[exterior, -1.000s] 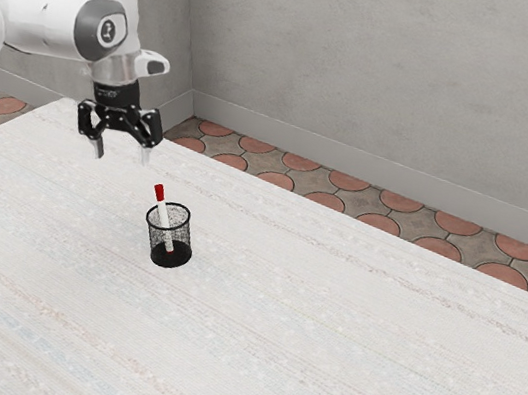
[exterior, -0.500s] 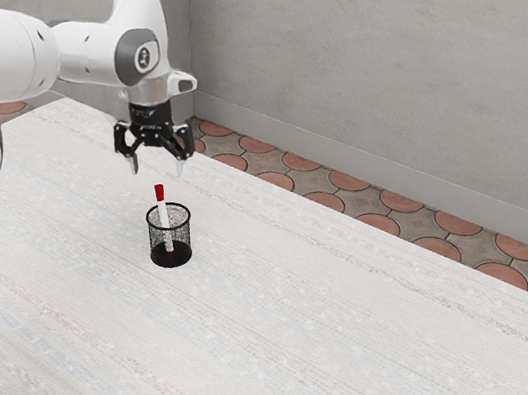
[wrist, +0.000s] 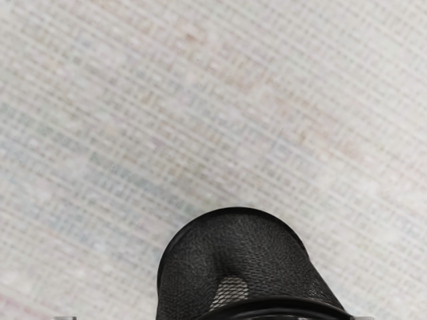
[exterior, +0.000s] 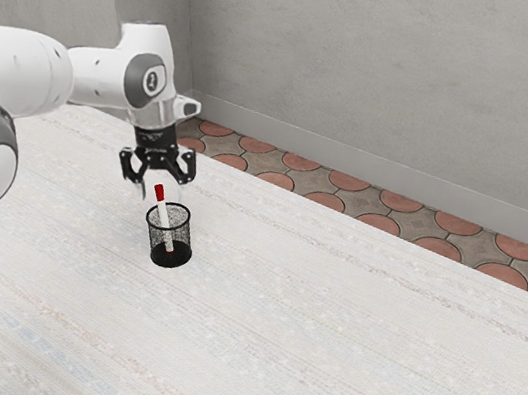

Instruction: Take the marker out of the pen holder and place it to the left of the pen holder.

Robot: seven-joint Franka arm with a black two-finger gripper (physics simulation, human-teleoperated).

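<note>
The gripper (exterior: 164, 189) is open in the exterior view, its fingers spread above the pen holder around the height of the marker's red cap. The white marker (exterior: 165, 223) leans inside the black mesh pen holder (exterior: 183, 243), its red end sticking up past the rim. Whether the cap lies right between the fingers or in front of them I cannot tell. In the wrist view, tips of the gripper (wrist: 214, 318) show far apart at the lower edge, with the pen holder (wrist: 243, 250) between and beyond them.
The pale, faintly striped table (exterior: 321, 339) spreads around the holder. Behind its far edge lie the tiled floor (exterior: 347, 183) and a grey wall (exterior: 396, 78).
My hand has moved toward the exterior view's right and come down, arriving close above the pen holder. Marker and holder have stayed where they were, and the fingers are still apart.
</note>
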